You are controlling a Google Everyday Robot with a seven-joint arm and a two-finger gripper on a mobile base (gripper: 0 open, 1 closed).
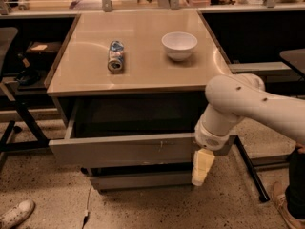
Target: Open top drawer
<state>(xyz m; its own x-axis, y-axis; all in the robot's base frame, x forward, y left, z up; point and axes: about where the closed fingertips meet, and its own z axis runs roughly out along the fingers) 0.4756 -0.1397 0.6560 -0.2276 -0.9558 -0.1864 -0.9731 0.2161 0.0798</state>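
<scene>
The top drawer is a wide grey metal front with small scratch marks right of centre. It stands pulled well out from under the tan tabletop, and its inside is dark. My gripper hangs pointing down at the drawer front's right end, on the white arm that comes in from the right. Whether it touches the drawer front does not show.
A crushed can lies on its side on the tabletop, and a white bowl stands to its right. A narrower grey drawer front sits below. A black chair frame stands left, a black leg right, a shoe bottom left.
</scene>
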